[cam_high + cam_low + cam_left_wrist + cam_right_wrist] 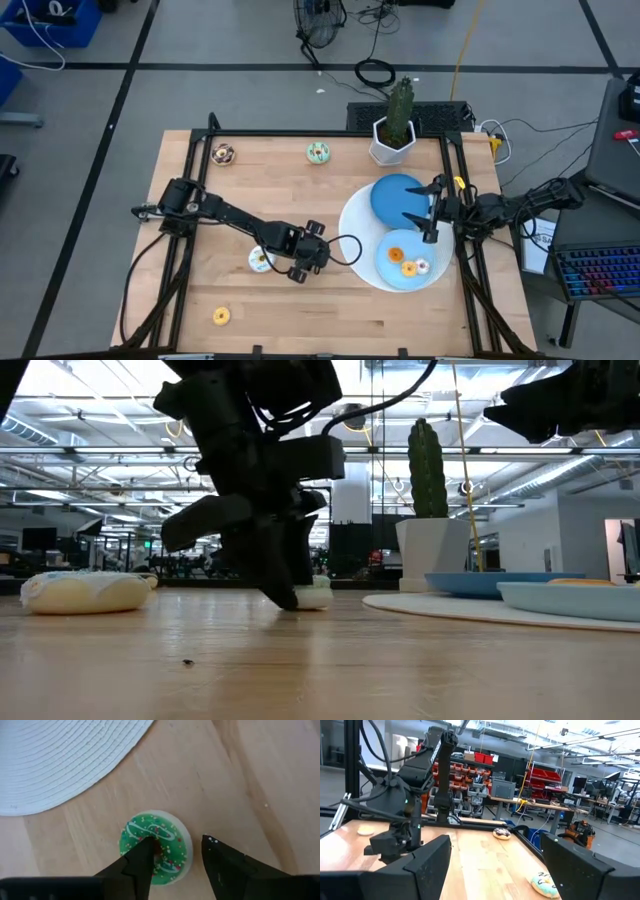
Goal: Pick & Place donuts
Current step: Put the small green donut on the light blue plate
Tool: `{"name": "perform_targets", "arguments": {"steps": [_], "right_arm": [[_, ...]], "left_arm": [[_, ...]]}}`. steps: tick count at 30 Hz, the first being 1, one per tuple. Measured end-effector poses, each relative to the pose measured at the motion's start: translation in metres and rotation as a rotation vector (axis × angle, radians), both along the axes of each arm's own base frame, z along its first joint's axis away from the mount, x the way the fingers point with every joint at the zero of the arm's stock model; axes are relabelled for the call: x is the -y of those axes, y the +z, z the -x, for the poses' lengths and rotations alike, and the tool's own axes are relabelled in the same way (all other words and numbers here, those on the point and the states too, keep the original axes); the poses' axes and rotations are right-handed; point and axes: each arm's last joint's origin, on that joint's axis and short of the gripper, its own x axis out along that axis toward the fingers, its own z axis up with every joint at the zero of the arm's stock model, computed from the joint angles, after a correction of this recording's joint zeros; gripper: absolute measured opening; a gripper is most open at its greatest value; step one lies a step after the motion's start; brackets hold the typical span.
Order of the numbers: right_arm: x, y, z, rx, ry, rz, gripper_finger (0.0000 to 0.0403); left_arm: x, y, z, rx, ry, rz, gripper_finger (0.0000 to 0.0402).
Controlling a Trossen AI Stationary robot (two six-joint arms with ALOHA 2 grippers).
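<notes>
Three small toy donuts [407, 261] are already laid on the round blue plate [385, 262]; the green-iced donut [155, 847] is straddled, ungripped, by the half-open left gripper [177, 860]; the right gripper [432, 212] is held wide.

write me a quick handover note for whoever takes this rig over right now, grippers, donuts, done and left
Left gripper: fingers open astride one side of the green donut beside the white disc; one finger in its hole, no grip yet.
Right gripper: open, waiting above the blue plates.
Done: three donuts lie on the near blue plate.
Left: the green one, a chocolate donut and another green donut at the far edge, a yellow donut near the front.
</notes>
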Motion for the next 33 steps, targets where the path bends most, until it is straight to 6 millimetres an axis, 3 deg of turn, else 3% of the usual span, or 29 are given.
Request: {"name": "perform_targets", "arguments": {"steps": [6, 13, 17, 23, 33], "right_arm": [[0.000, -0.001, -0.001, -0.001, 0.004, -0.027, 0.0290], [0.000, -0.001, -0.001, 0.000, 0.005, -0.031, 0.0290], [0.000, -0.001, -0.001, 0.000, 0.005, -0.031, 0.0290], [0.000, -0.001, -0.001, 0.007, 0.013, -0.071, 0.0290], [-0.001, -0.021, -0.004, -0.006, 0.021, -0.098, 0.0290]], "left_arm": [[0.000, 0.000, 0.000, 0.005, -0.018, -0.028, 0.0117], [-0.002, 0.006, 0.000, 0.031, -0.020, -0.070, 0.0016], [-0.003, 0.024, -0.003, 0.122, -0.024, -0.075, 0.0017], [-0.006, 0.050, -0.018, 0.354, -0.170, 0.002, 0.0008], [-0.053, 0.094, -0.046, 0.859, -0.500, 0.290, 0.0009]]}}
